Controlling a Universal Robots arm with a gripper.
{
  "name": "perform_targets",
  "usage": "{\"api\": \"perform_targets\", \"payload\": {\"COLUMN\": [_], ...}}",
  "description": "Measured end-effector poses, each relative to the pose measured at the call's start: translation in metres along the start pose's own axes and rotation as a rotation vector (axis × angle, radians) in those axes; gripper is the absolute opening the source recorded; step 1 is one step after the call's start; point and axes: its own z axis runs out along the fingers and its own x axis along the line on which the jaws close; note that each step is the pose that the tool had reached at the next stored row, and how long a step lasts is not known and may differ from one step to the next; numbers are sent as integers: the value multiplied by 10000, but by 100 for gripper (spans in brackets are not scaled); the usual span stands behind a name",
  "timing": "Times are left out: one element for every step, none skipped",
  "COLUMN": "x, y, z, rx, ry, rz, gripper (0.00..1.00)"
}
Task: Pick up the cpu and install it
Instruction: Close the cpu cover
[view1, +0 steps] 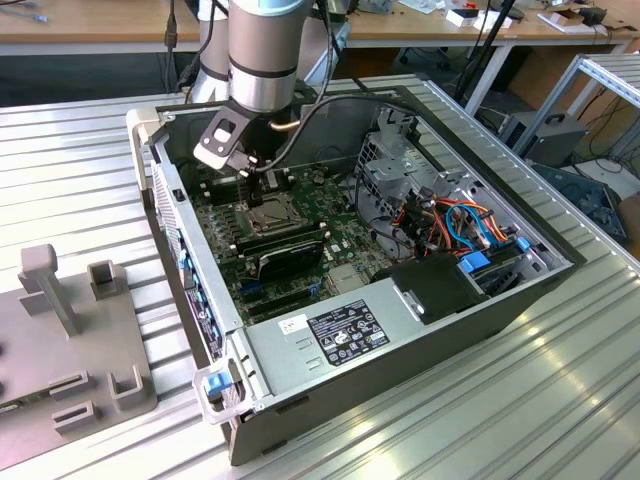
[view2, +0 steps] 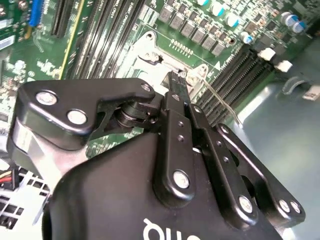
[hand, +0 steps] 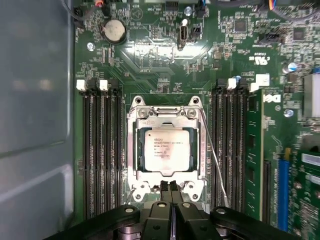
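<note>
Inside the square metal socket frame (hand: 165, 113) lies the flat silver-grey cpu (hand: 166, 150).

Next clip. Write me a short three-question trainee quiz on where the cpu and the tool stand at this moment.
1. True or false: the cpu lies in the socket, inside its metal frame.
2. In both wrist views, the fingers of the tool are: A) spread wide apart, B) shut together, C) clamped on a memory stick.
3. Fill in: the long memory slots run along ____ sides of the socket.

Key: 1 true. 2 B; the tips sit at the edge of the socket frame. 3 two, opposite each other.
</note>
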Motion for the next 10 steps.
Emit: {"api": "perform_targets", "payload": {"x": [0, 0, 0, 0, 0, 0, 0, 1, 1, 1], "y": [2, 2, 7, 19, 34, 60, 78, 104, 124, 152], "z": [-49, -60, -61, -61, -60, -59, -59, -58, -57, -56], "rx": [-2, -3, -2, -2, -2, -2, -2, -2, -2, -1], "ry": [-3, -4, -7, -6, -7, -7, -6, -7, -7, -7], "rz": [0, 1, 1, 2, 2, 1, 0, 0, 0, 1], "gripper": [11, 11, 11, 11, 11, 11, 11, 11, 11, 11]}}
